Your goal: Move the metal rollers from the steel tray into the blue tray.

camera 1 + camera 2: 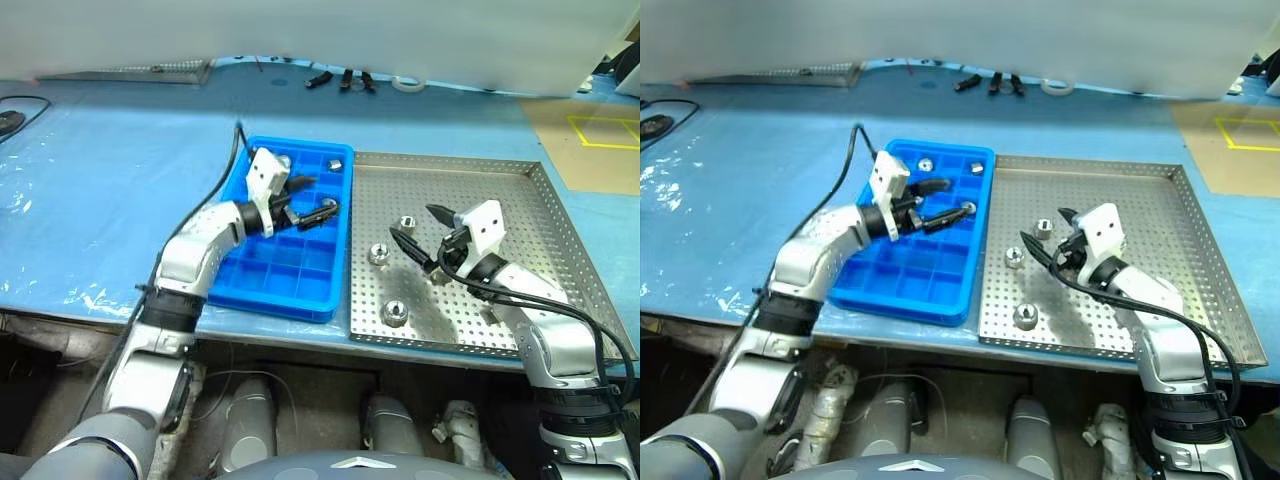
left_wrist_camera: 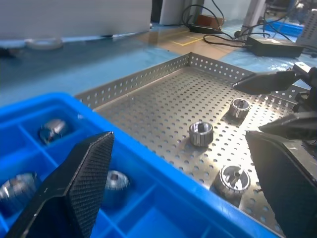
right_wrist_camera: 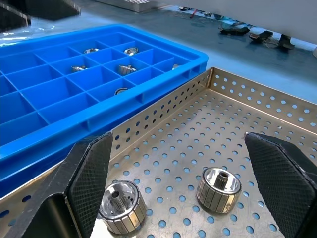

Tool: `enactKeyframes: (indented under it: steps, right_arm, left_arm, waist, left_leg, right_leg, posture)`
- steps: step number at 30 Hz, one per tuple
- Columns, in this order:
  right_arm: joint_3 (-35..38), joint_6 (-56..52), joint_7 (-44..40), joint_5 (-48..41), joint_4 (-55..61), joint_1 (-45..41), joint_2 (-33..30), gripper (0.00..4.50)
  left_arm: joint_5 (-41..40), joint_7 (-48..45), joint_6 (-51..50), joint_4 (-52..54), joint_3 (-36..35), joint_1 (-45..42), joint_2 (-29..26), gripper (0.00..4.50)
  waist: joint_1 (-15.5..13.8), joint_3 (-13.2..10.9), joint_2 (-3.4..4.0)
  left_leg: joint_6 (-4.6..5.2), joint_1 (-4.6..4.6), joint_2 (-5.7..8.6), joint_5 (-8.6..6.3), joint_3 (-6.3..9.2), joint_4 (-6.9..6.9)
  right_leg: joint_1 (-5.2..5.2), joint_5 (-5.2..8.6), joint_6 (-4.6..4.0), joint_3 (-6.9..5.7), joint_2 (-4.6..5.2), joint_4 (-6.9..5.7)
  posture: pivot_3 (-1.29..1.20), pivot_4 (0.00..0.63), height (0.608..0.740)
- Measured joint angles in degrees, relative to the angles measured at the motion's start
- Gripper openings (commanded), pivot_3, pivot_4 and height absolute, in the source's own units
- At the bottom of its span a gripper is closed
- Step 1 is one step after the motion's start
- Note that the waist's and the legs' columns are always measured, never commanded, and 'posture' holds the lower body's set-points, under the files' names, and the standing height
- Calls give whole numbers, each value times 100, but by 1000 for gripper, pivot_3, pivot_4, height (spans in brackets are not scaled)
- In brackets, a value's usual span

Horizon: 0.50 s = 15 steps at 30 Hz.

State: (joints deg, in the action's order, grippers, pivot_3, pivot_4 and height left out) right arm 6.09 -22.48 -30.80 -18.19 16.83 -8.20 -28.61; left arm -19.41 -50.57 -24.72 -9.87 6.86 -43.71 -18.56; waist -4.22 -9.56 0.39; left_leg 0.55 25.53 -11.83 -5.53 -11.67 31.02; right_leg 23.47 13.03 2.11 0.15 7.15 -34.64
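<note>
The steel tray (image 1: pixel 520 215) lies right of the blue tray (image 1: pixel 285 298) on the pale blue sheet. At least four metal rollers stand on its perforated floor: one (image 1: pixel 407 222) farther back, one (image 1: pixel 379 254) beside the blue tray, one (image 1: pixel 394 313) near the front rim, one partly hidden under my right gripper. Several more rollers (image 3: pixel 127 69) sit in the blue tray's far compartments. My left gripper (image 1: pixel 312 198) hovers open and empty above the blue tray's right side. My right gripper (image 1: pixel 420 230) is open and empty, low over the steel tray, with two rollers (image 3: pixel 218 189) just ahead of its fingers.
Dark small tools (image 1: pixel 345 78) and a white tape ring (image 1: pixel 407 84) lie at the table's far edge. A black cable (image 1: pixel 225 175) trails from my left wrist across the sheet. The steel tray's right half is bare perforated floor.
</note>
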Motion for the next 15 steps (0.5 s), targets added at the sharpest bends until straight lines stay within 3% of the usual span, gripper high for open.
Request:
enactKeyframes:
  steps: [7,12,15]
  right_arm:
    - [44,73,349,35,232,479,240,4500]
    - [61,-3,509,-6,969,1041,336,4500]
    - [72,-126,579,-77,1391,1408,350,4500]
  left_arm:
    - [590,-1471,313,-2127,826,-1780,71,4485]
    - [1441,-2361,1287,-3885,1588,-2297,604,4485]
    - [1657,-2720,1594,-4539,1638,-2494,912,4485]
  waist:
    - [42,1,1]
    - [123,0,0]
    - [182,0,-1]
  left_leg:
    - [2,5,3,-1,-10,-1]
    - [6,45,3,-2,-9,9]
    - [13,50,3,-6,-8,16]
  right_leg:
    - [14,0,0,12,0,1]
    - [46,0,0,9,1,-1]
    - [48,-1,0,8,3,-1]
  posture:
    - [-266,150,740]
    - [-379,150,740]
    - [-425,150,740]
